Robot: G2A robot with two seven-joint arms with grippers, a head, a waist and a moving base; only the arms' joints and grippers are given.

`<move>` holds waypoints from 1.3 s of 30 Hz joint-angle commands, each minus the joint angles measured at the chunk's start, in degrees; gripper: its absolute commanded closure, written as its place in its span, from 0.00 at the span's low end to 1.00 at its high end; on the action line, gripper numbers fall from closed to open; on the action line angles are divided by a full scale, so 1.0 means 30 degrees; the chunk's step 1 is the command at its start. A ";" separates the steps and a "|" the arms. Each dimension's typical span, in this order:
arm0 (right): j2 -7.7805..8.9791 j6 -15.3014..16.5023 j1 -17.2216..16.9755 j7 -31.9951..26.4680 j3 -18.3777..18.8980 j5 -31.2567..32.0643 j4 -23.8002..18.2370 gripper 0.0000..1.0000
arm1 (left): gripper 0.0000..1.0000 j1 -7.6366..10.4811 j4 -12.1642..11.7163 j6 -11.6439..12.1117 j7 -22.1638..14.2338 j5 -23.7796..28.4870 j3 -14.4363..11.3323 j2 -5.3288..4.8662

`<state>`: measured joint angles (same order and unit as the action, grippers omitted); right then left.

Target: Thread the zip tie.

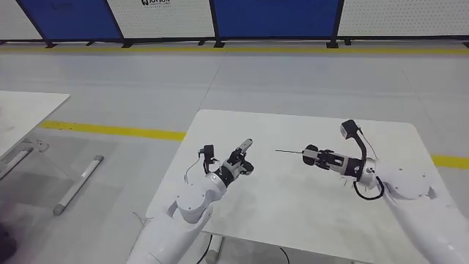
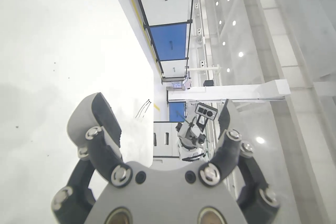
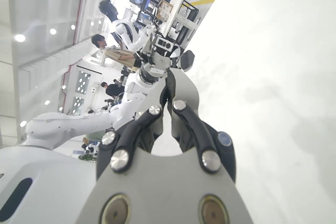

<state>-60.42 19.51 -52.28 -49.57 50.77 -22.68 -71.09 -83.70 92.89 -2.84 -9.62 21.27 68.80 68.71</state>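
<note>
A thin black zip tie sticks out level from my right gripper, pointing across the table toward the left arm. The right gripper is shut on the tie's end, its fingers pressed together. My left gripper hovers over the white table, a short gap from the tie's free tip. The left gripper is open with nothing between its black pads. Through that gap the right gripper faces it farther off.
Several spare zip ties lie on the table near its right edge. Past the table's edge is open floor, with a second white table to the left. Blue and white panels stand at the back.
</note>
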 commanded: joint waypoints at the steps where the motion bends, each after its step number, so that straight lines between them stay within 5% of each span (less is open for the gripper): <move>1: -0.0330 -0.0009 -0.0188 0.0751 -0.0300 0.0255 0.0015 1.00 | 0.00 0.0217 -0.0689 0.0338 -0.0200 0.0611 -0.0192 0.0082; 5: -0.1047 -0.0009 -0.0162 0.0927 -0.0880 0.0078 0.0922 1.00 | 0.00 0.0592 -0.1684 0.1686 0.0080 0.1919 -0.0741 0.0348; 19: -0.1148 -0.0009 -0.0583 0.1735 -0.0756 -0.0059 0.0516 1.00 | 0.00 0.0566 -0.1782 0.1624 -0.0470 0.1525 -0.0966 0.0333; 26: -0.1913 -0.0009 -0.0808 0.2383 -0.1510 0.0285 0.1087 1.00 | 0.00 0.0188 -0.2182 0.5113 -0.0972 0.1567 -0.1867 0.0548; 39: -0.1950 -0.0009 -0.0781 0.2382 -0.1537 0.0313 0.1143 1.00 | 0.00 0.0358 -0.2082 0.5241 -0.0743 0.1076 -0.2154 0.0609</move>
<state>-66.27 19.48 -54.62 -42.43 46.16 -21.74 -67.66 -82.86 86.53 12.49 -12.26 25.33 62.79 70.44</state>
